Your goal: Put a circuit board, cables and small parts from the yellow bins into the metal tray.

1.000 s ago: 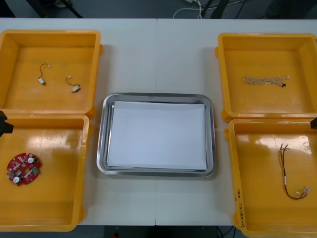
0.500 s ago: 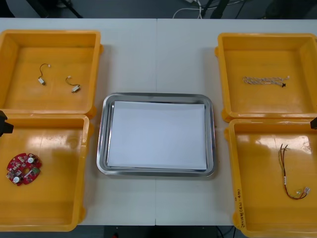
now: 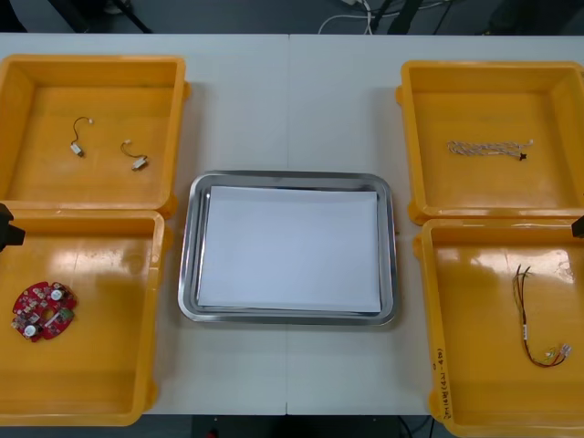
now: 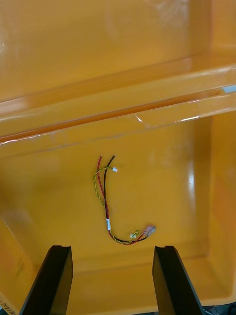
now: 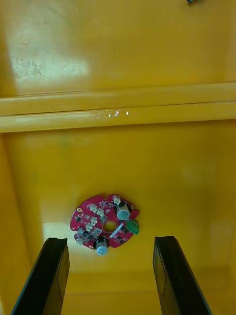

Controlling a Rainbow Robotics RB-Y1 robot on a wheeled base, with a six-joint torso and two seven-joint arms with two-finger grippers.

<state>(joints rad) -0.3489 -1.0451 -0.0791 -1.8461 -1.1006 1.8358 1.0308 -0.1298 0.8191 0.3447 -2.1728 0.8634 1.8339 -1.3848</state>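
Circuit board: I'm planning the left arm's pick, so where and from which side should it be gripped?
Probably across its round rim, from straight above: the red circuit board lies flat on the floor of its yellow bin, clear of the walls, lined up with the open left tool.

Light table (image 3: 292, 100): metal tray (image 3: 187, 274) centred, two yellow bins (image 3: 91, 60) flanking each side, all flat.

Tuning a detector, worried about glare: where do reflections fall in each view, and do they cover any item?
Front view: pale sheen on the near left bin's floor, apart from the circuit board. Left wrist view: glints on that bin's rim, board glare-free. Right wrist view: glints along the near right bin's rim, red and yellow cable glare-free.
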